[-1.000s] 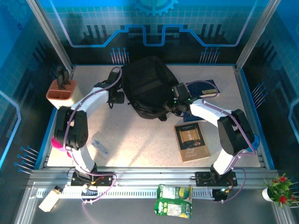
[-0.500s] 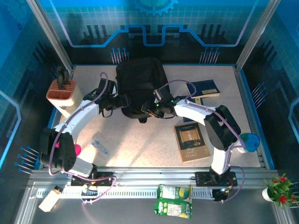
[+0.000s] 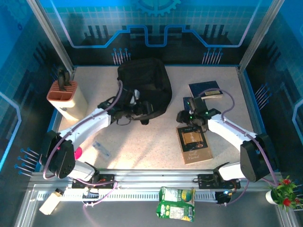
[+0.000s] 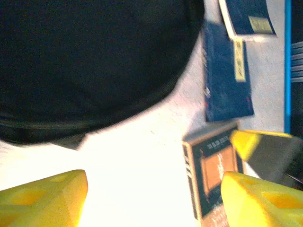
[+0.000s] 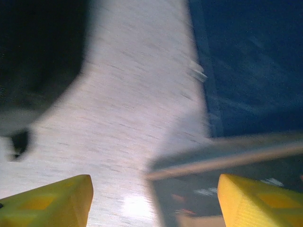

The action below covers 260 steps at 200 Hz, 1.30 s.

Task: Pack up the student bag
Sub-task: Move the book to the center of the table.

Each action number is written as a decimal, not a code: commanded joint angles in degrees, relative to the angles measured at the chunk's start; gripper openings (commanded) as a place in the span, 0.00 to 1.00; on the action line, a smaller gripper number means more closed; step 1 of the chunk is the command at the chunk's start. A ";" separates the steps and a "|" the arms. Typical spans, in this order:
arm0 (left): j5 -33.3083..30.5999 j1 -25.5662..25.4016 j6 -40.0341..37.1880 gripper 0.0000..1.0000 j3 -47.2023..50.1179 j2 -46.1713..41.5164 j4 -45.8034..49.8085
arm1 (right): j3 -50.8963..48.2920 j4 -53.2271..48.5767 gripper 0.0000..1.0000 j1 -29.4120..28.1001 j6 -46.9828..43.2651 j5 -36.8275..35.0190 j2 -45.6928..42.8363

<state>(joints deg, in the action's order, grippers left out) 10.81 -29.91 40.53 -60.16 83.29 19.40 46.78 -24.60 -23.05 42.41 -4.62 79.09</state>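
Left claw (image 4: 154, 175) wide, empty, beside student bag (image 3: 144, 85). Right claw (image 5: 154, 179) wide over brown book (image 3: 193, 142) edge; placed for pick, I reckon.

Bag (image 3: 144, 85) black matt cloth; counter (image 3: 137, 142) pale, speckled, smooth with a slight sheen; brown book (image 3: 193, 142) glossy paper cover; blue book (image 3: 205, 89) smooth cover; left end effector (image 4: 154, 203) fingers (image 4: 47, 201) yellow matt plastic; rail (image 3: 151, 178) ribbed bare metal.
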 commanded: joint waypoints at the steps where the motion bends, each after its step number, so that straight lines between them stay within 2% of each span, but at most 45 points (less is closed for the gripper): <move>1: 0.20 -4.93 11.85 0.75 1.77 3.09 -4.77 | -3.49 -2.95 0.71 2.40 -1.81 -1.35 -2.78; 32: -2.26 -10.65 13.78 0.75 -1.45 6.22 -2.26 | -6.08 1.99 0.72 4.57 -1.37 4.68 0.86; 58: -1.01 -12.94 14.76 0.73 -2.37 9.60 -4.17 | -5.87 6.75 0.70 4.65 1.61 9.08 6.41; 106: 1.85 -15.76 15.19 0.67 -6.13 18.27 -8.00 | -1.56 6.05 0.68 6.60 10.66 1.23 13.11; 120: 2.71 -16.23 15.20 0.65 -7.71 20.65 -8.32 | 0.59 5.02 0.66 7.79 11.97 1.59 14.62; 139: 3.53 -16.49 15.19 0.63 -9.10 22.98 -8.78 | 3.27 3.13 0.64 9.10 8.78 4.84 14.20; 164: 3.97 -16.65 15.70 0.62 -9.93 24.92 -9.92 | 4.75 -0.17 0.65 10.49 2.77 6.41 8.97; 205: 4.05 -16.60 16.14 0.57 -11.83 28.52 -10.67 | -0.07 -5.70 0.64 12.82 -7.50 -1.73 1.52; 226: 4.03 -16.65 16.52 0.56 -12.30 29.77 -11.72 | -1.34 -7.17 0.61 14.51 -9.59 -1.73 1.40; 260: 5.10 -16.58 17.21 0.56 -12.70 31.22 -12.57 | -2.58 -7.07 0.55 15.88 -12.17 3.10 3.08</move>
<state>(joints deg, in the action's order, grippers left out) 13.82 -46.15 56.42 -71.11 113.34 8.10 45.67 -29.43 -8.16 34.35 -3.99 80.95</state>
